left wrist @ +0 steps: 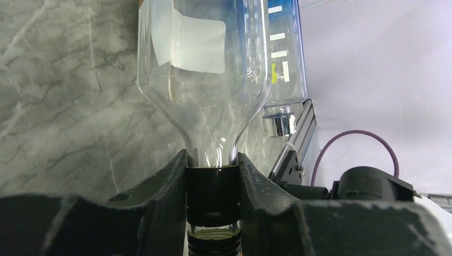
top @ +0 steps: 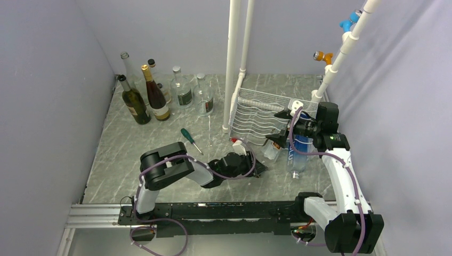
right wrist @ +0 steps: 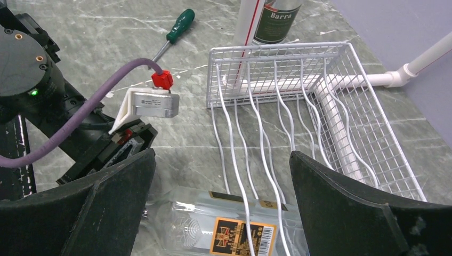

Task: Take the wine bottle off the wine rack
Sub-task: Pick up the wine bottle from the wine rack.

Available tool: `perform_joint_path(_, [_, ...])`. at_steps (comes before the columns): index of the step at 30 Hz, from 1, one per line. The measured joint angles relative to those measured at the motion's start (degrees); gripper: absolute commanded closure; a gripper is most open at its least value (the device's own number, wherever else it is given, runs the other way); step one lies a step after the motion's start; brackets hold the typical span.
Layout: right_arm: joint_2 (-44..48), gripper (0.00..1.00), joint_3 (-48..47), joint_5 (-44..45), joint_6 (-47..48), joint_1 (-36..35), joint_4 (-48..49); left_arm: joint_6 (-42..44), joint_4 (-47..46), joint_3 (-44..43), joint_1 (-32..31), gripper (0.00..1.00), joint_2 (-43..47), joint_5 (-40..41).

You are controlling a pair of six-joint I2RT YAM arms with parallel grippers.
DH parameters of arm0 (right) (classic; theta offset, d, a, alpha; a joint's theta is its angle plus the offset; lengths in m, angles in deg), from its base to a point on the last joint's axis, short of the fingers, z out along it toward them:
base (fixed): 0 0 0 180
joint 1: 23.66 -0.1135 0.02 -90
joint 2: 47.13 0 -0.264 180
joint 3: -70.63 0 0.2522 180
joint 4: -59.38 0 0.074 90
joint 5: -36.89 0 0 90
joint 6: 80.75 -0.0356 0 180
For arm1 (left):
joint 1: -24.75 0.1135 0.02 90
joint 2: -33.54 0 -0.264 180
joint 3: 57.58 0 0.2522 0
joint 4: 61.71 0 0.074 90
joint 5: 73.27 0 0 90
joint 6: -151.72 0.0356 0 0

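My left gripper (left wrist: pixel 212 178) is clamped on the neck of the wine bottle (left wrist: pixel 205 74), which lies on its side, long axis running away from the fingers toward the wine rack (top: pixel 261 109). Its body seems to sit across the rack's front wires; clear glass makes that uncertain. Above it my right gripper (right wrist: pixel 222 160) hangs spread wide, empty. I'd draw the bottle out neck-first, back along that axis.

White pipes (top: pixel 233 64) flank wine rack (top: pixel 256 114) (left and right), open from above
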Motion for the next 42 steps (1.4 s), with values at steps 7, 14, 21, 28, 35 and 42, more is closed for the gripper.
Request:
perform_joint_path(7, [0.00,0.00,0.33,-0.72,0.00,0.15,-0.02,-1.05,0.35,3.15,0.00,1.00,2.97,-1.86])
perform_joint_path(14, [0.00,0.00,0.35,-1.01,0.00,0.26,0.00,-1.90,1.70,7.10,-0.33,1.00,7.69,-2.82])
perform_joint_path(21, [0.00,0.00,0.37,-1.03,0.00,0.26,0.02,-2.16,3.02,9.29,-0.48,1.00,10.60,-2.93])
perform_joint_path(28, [0.00,0.00,0.42,-1.09,0.00,0.33,0.02,-2.34,3.96,11.89,-1.14,1.00,13.86,-2.99])
perform_joint_path(35, [0.00,0.00,0.42,-1.36,0.11,0.37,0.00,-2.29,4.70,13.03,-1.22,1.00,15.76,-2.86])
perform_joint_path(42, [0.00,0.00,0.50,-3.23,2.89,0.37,-1.14,-2.03,6.03,14.99,-1.33,1.00,18.91,-2.84])
